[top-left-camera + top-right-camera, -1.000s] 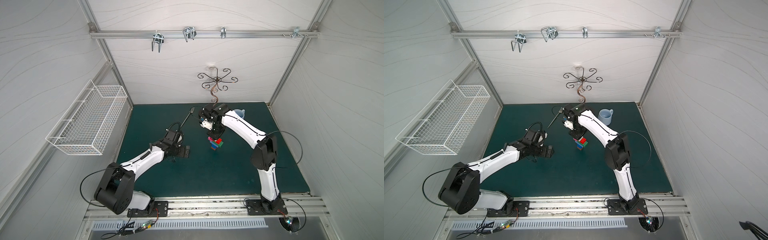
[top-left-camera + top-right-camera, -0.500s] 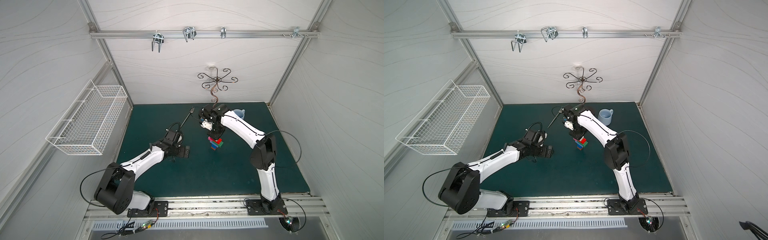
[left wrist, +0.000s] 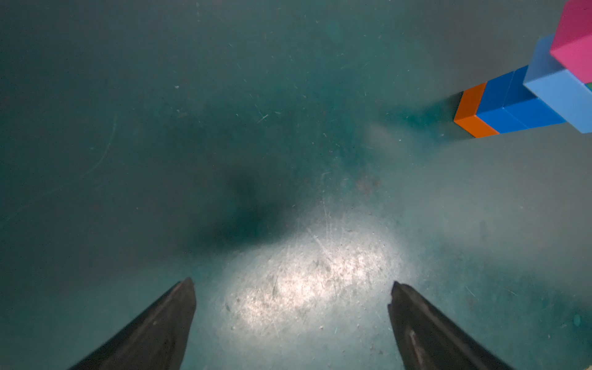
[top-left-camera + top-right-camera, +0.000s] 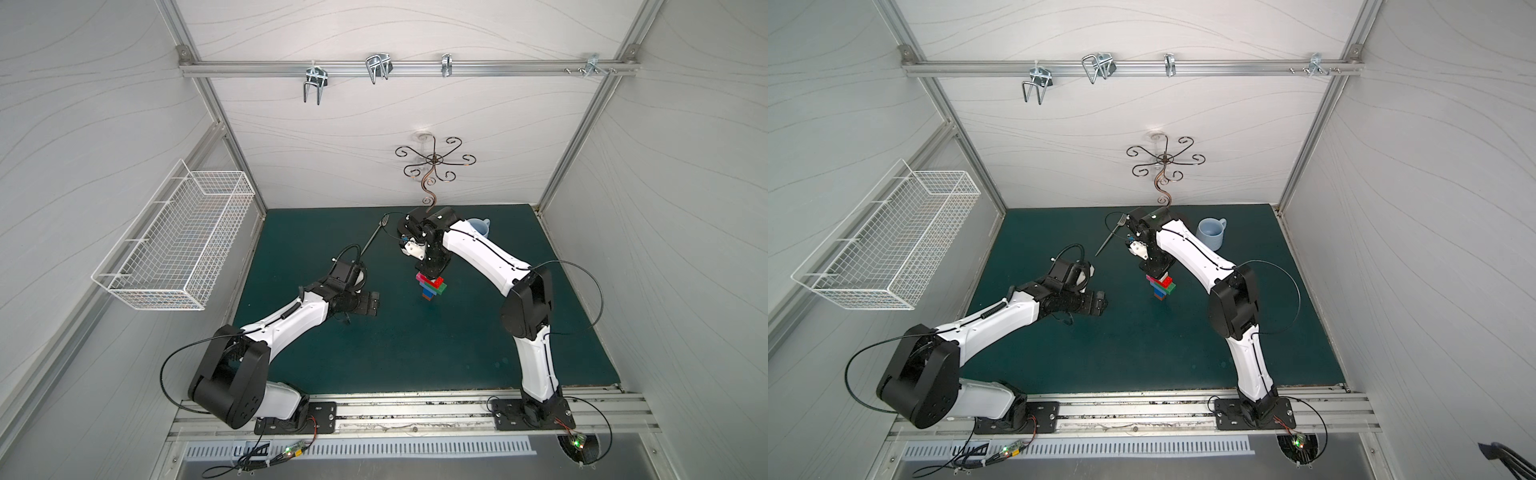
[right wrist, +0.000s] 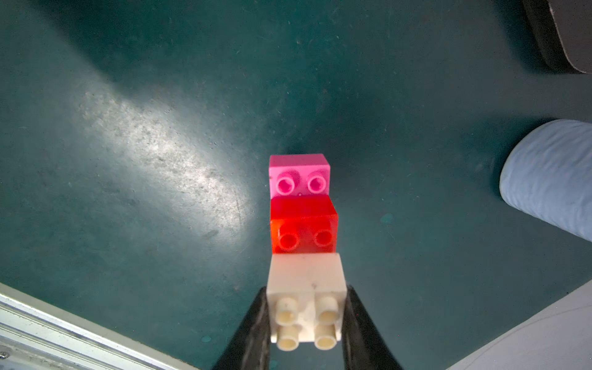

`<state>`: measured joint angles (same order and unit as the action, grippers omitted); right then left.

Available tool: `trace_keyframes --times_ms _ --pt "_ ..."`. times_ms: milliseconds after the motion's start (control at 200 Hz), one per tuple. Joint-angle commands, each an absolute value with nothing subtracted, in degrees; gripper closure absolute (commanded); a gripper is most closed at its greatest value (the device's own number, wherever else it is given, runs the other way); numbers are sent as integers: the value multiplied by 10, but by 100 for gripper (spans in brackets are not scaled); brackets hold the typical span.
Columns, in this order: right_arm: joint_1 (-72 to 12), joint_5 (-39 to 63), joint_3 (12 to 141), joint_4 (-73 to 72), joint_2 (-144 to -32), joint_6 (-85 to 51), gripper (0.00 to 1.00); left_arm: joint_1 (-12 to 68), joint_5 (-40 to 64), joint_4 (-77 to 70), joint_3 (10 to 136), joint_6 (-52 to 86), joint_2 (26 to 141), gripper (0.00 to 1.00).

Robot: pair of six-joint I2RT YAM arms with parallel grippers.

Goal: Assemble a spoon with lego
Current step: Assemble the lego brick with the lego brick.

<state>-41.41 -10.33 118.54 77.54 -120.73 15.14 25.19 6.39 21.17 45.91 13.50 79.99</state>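
Both top views: multicoloured lego-brick spoon (image 4: 432,287) stands upright mid dark green mat (image 4: 415,353), right gripper (image 4: 432,272) on its top, left gripper (image 4: 1101,301) apart to its left, thin metal fork (image 4: 1111,237) and pale blue mug (image 4: 1210,235) farther back. Left wrist: left fingers (image 3: 179,307) spread wide over the mat, spoon's orange foot on the mat. Right wrist: right fingers (image 5: 256,320) pinch the cream studded plastic brick (image 5: 306,282) topping the red and pink ones.

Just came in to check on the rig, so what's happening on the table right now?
The right gripper is shut on the cream brick at the top of the lego spoon, which stands upright on its orange end on the green mat. The left gripper hangs open and empty off to the side, above bare mat. A metal fork and a blue mug sit farther back, untouched.
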Motion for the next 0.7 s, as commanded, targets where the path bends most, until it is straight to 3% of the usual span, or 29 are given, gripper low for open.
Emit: trace_keyframes --times_ms 0,335,690 --pt "-410 -78 1173 793 -1244 163 71 254 54 213 479 123 803 0" --pt "-406 -73 1171 795 -1275 166 74 254 42 222 480 116 798 0" --pt "-406 -80 1184 787 -1223 162 53 254 45 220 478 121 796 0"
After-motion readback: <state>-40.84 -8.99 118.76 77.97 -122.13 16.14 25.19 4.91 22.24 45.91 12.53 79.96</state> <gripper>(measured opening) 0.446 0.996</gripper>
